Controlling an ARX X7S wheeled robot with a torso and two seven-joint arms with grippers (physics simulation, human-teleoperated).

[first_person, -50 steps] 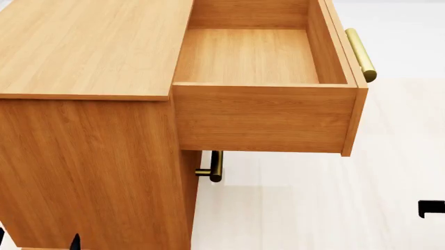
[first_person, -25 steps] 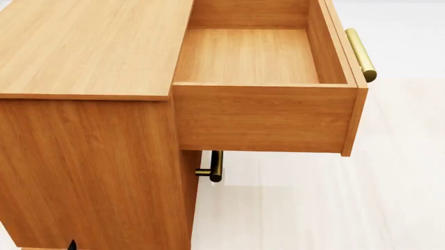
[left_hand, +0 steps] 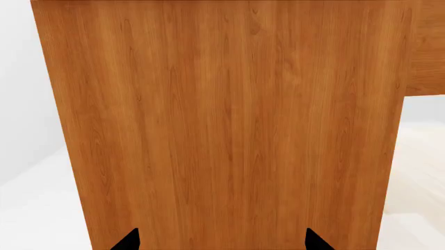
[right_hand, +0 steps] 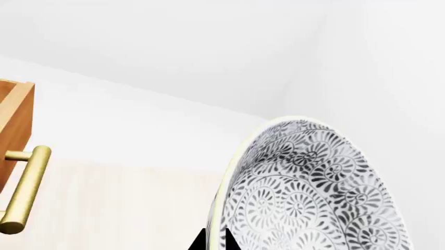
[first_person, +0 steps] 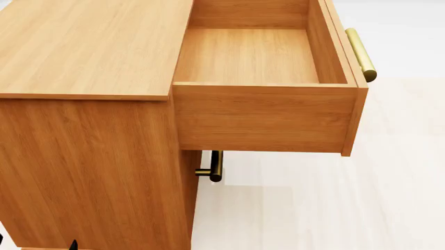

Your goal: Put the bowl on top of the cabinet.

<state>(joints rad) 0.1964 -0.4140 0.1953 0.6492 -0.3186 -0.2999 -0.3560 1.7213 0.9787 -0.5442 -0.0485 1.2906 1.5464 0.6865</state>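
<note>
The right gripper (right_hand: 214,240) has its tips pinched on the rim of the bowl (right_hand: 313,192), held out past the open drawer's handle (right_hand: 24,190). The left gripper (left_hand: 221,240) faces the cabinet (first_person: 83,47) side with fingers spread wide, holding nothing.

Only plain black, pointed fingertips (left_hand: 128,240) of each end effector show.

- Head view looks steeply down on the orange-brown wood-grain cabinet (first_person: 90,47).
- Left wrist view faces its side panel, close.
- Right wrist view looks outward past the patterned white bowl (right_hand: 313,192), sharing the brass bar handle (right_hand: 24,190).
</note>
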